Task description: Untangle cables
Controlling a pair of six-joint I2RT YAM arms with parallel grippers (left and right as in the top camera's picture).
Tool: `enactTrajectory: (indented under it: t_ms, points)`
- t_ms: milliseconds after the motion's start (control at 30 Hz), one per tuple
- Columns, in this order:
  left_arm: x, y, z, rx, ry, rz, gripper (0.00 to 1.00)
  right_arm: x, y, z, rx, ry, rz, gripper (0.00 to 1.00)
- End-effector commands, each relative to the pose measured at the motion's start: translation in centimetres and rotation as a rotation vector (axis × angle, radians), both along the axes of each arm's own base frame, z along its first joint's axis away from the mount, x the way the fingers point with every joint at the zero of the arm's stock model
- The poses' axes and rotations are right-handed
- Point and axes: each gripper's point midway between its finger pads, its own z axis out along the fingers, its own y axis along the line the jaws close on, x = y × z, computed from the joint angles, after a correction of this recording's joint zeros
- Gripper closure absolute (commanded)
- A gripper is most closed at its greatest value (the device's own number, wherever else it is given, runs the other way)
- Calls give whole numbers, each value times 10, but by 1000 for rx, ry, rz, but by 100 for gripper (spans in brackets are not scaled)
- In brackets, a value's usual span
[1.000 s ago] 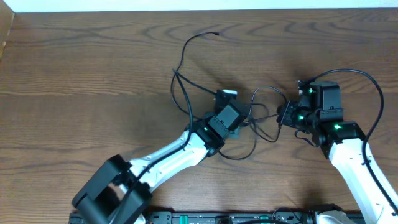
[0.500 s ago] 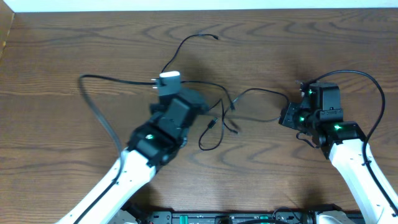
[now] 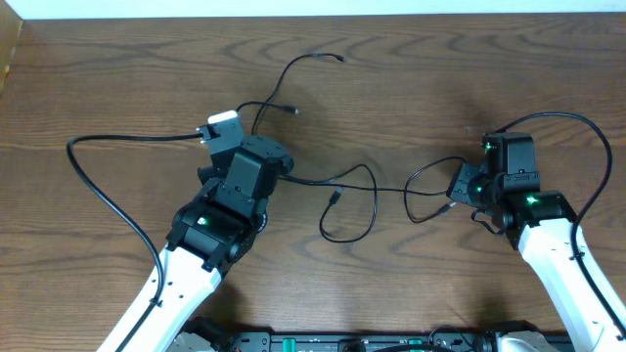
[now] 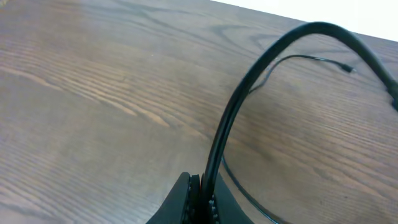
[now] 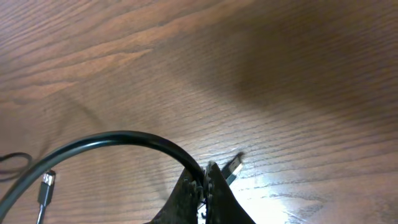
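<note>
— Two arms, one tangle: where are the cables [image 3: 375, 191]?
— Mid-desk [image 3: 117, 68], looped loosely between left gripper [image 3: 217, 137] and right gripper [image 3: 452, 188], each pinched fully closed on a black strand, one with its plug end sticking out to the right. Light, limp, likely slippery; grip near a plug end [image 5: 233, 167]

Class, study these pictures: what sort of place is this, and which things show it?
Probably a robotics lab bench: a white-and-black left robot arm and right robot arm reach over a brown wood-grain table, with thin black cables strewn between them.
</note>
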Motion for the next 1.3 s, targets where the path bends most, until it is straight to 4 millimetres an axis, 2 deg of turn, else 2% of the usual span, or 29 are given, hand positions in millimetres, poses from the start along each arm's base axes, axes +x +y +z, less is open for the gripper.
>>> enactTrajectory:
  t_ms: [0, 233, 300, 367, 500, 567, 700, 833, 867, 900, 933, 1167, 1267]
  points:
    - [-3, 6, 2, -36, -10, 49, 92, 1, -13, 3, -44, -15, -47, 99]
    - [-7, -4, -6, -95, 31, 21, 91, 1, -12, 3, -39, -16, -44, 99]
    - [-7, -5, -9, -97, 42, 15, 84, 1, -9, 3, -25, -14, -32, 99]
    - [-8, -10, -14, -110, 66, -5, 84, 1, -3, 4, 3, -17, -13, 99]
    - [-8, -20, -30, -124, 130, -35, 85, 13, 22, 17, 82, -91, 121, 99]
    - [-6, -21, -37, -121, 151, -28, 85, 20, 23, 22, 84, -131, 130, 99]
    - [-5, -24, -47, -125, 181, -25, 88, 23, 9, 21, 15, -135, 80, 99]
    - [-5, -25, -49, -131, 184, -23, 89, 11, -25, 10, -143, -67, -24, 98]
    - [-4, -25, -48, -132, 182, -23, 89, 7, -30, 8, -171, -51, -40, 82]
    - [-4, -25, -48, -134, 179, -24, 89, 4, -34, 6, -190, -37, -44, 54]
    - [-3, -26, -47, -136, 177, -24, 89, 2, -34, 4, -196, -27, -41, 1]
    - [-2, -32, -47, -224, 161, 8, 90, 2, -19, 3, -139, -25, 28, 1]
    - [0, -37, -45, -248, 151, -2, 89, 7, 7, 8, -75, -69, 205, 1]
